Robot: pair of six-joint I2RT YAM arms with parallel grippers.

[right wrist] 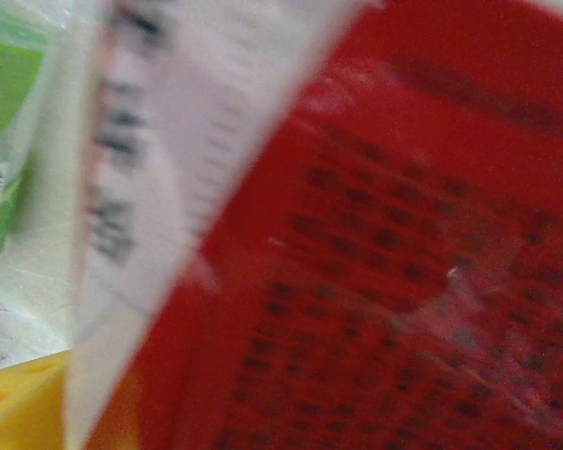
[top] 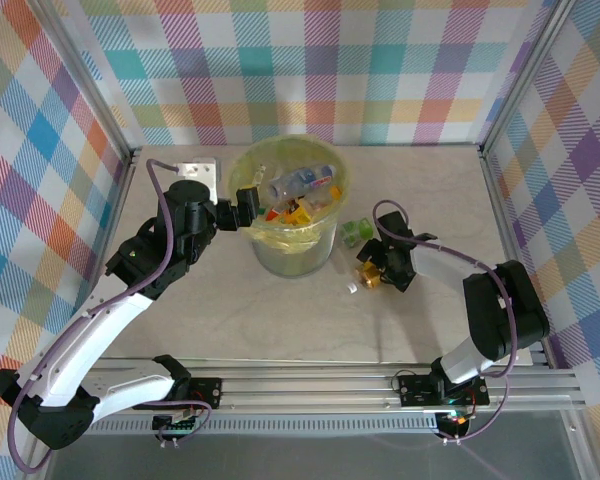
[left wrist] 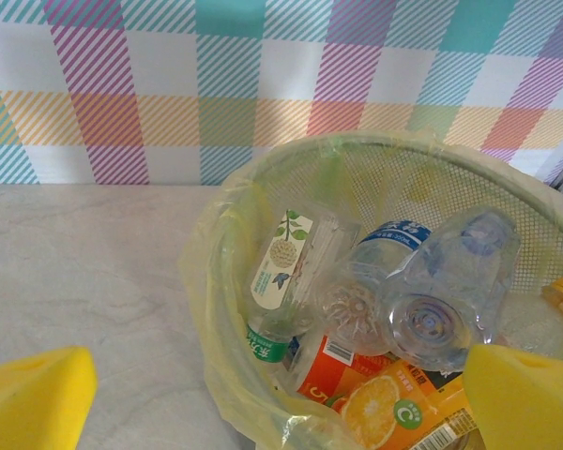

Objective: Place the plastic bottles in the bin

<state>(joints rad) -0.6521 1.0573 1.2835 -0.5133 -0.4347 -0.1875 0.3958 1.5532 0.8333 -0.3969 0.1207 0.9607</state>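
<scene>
Currently one bin (top: 292,250) stands mid-table, and the left wrist view counts at least five plastic bottles (left wrist: 450,291) heaped inside it. Two more lie on the table (top: 430,180) right of the bin: a green-labelled bottle (top: 357,232) just beside it and a red-labelled bottle (right wrist: 403,234) a little nearer. One small white cap (top: 352,288) is on the red-labelled bottle's neck. The left gripper (top: 248,210) hovers at the bin's left rim, its two yellow pads (left wrist: 28,398) wide apart with nothing between them. The right gripper (top: 380,268) sits over the red-labelled bottle, jaws wide; contact cannot be told.
</scene>
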